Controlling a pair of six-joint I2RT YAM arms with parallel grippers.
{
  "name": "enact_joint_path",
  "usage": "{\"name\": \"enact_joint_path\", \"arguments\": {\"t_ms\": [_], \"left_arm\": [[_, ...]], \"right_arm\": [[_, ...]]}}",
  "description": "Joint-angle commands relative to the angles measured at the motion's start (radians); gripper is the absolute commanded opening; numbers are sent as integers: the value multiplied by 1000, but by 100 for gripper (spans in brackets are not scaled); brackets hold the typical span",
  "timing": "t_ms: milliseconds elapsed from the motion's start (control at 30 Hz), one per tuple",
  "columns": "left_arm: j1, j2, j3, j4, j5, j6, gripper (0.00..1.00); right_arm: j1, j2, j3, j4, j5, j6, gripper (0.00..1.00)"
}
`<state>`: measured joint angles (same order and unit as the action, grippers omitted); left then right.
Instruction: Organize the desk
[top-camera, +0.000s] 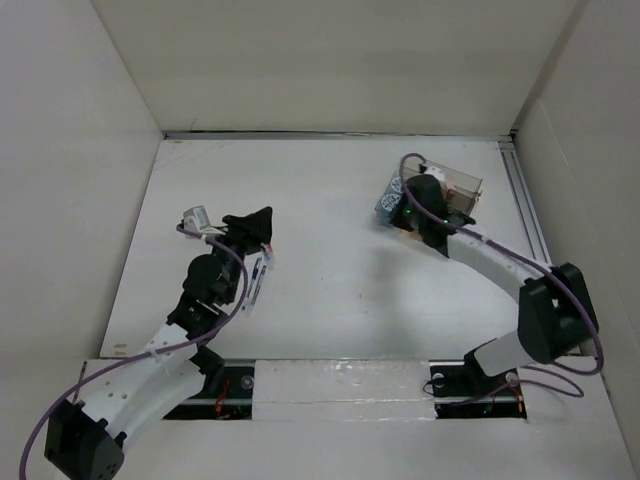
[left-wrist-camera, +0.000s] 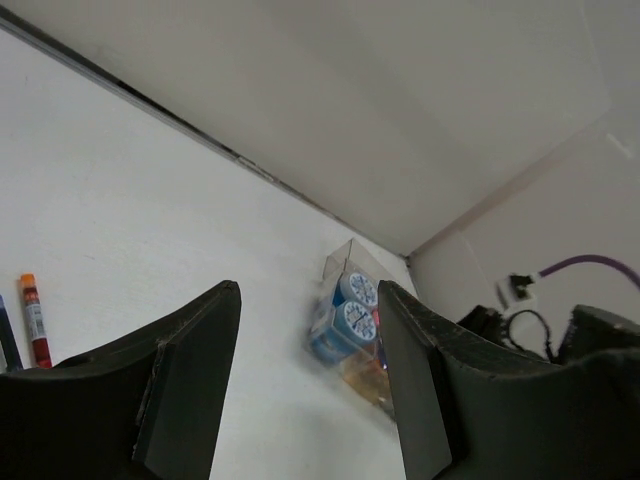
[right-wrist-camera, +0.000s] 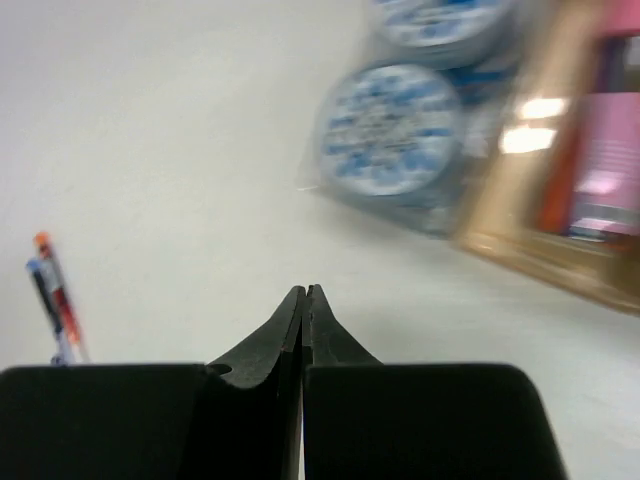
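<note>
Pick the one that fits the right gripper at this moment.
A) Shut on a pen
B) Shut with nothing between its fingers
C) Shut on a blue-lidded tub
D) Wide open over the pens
B: the right wrist view shows the right gripper with its fingertips pressed together and nothing between them, while the pens lie off to the side on the desk.

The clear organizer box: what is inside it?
Two round blue-and-white containers at one end of the organizer box, something pink and red beside them. The right arm covers part of the box from above, so the rest cannot be told.
</note>
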<state>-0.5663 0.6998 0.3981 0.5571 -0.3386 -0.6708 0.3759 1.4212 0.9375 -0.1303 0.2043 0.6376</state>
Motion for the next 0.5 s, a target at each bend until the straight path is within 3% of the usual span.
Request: {"name": "enact_joint_path", "arguments": {"t_ms": [0, 100, 233, 333, 467], "left_arm": [[-3, -90, -24, 27, -92, -36, 53], [-3, -150, -59, 27, -150, -58, 53], [-3, -223, -76, -9, -192, -99, 53], [-3, -278, -93, -22, -218, -118, 53], [-3, -339, -123, 0, -220, -124, 53]], "right_arm": [[197, 128, 153, -17, 6, -41, 0], [350, 287, 330, -80, 49, -78, 0], [469, 497, 568, -179, 40, -110, 16], [520, 636, 731, -245, 17, -124, 38], [534, 780, 921, -333, 6, -128, 40]]}}
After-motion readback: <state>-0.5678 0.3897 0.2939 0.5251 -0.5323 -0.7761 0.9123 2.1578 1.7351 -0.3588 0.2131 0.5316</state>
